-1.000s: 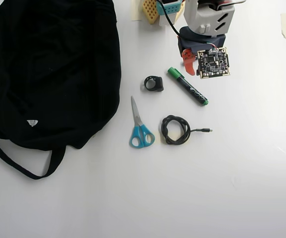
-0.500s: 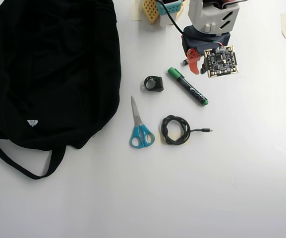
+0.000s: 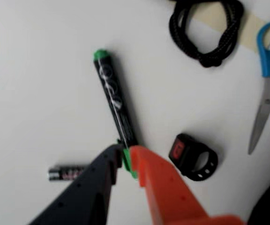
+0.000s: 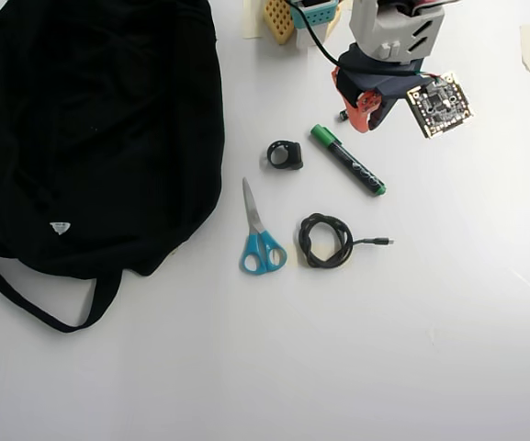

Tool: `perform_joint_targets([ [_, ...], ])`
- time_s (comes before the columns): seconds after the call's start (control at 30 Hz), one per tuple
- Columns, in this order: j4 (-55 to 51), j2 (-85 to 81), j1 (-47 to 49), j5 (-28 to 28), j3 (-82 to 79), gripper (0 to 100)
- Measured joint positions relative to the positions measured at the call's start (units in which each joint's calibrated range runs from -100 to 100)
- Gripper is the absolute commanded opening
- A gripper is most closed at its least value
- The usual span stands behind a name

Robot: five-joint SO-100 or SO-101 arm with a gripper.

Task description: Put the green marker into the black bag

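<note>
The pincer [image 3: 124, 157] has one black finger [image 3: 85, 187] and one orange finger [image 3: 165, 187], and in the wrist view their tips stand a narrow slit apart with nothing between them; through the slit shows the green cap of the green marker [image 3: 115, 104], which lies flat on the table [image 3: 36, 70] beyond the tips. The tips do not touch the cap. In the overhead view the pincer [image 4: 367, 112] hangs near the table's far edge, just up and right of the marker's cap end, and the one green marker [image 4: 348, 160] runs diagonally away from it toward the lower right.

Counted outward from the pincer: one small battery [image 3: 67, 173] just to the left of the black finger in the wrist view; one black ring-shaped clip [image 4: 285, 154] to the pincer's lower left in the overhead view; one coiled black cable [image 4: 326, 241] past the marker's far end; one pair of blue-handled scissors [image 4: 259, 235] beside the coil, blades closed.

The one black bag [image 4: 99, 129] lies well apart on the overhead view's left, running off the top edge, a strap looping below it. What it holds cannot be seen.

Bare white table spreads wide to the right of and below the marker
</note>
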State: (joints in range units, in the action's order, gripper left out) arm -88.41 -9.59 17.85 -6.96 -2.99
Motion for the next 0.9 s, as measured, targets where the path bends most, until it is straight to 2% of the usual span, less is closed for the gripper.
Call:
perform_joint_targets([
  [0.37, 1.12, 0.00, 1.25, -2.88, -7.86, 3],
  [0.63, 2.40, 0.00, 1.84, -2.88, -9.75, 15],
  [0.9, 7.39, 0.00, 3.53, -2.88, -15.33, 16],
])
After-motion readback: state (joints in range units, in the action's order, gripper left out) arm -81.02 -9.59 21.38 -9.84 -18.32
